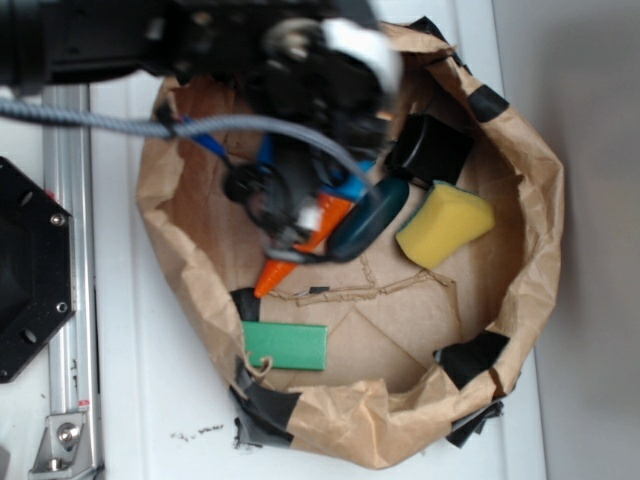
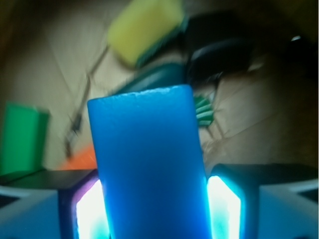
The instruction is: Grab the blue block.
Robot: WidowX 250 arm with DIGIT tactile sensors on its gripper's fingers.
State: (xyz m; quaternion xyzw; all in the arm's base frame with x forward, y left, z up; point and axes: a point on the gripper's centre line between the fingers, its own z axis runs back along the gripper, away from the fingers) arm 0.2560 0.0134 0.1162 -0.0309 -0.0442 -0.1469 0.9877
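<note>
The blue block is a smooth sky-blue slab that fills the middle of the wrist view, standing up between my two fingers. My gripper is shut on it, and the lit pads press against both its sides. It is raised off the brown paper floor of the bag. In the exterior view my gripper is blurred over the left middle of the bag. Only a sliver of the blue block shows beside it.
A crumpled brown paper bag walls everything in. Inside lie a yellow sponge, a dark teal oval thing, a black object, an orange carrot and a green slab. A metal rail runs along the left.
</note>
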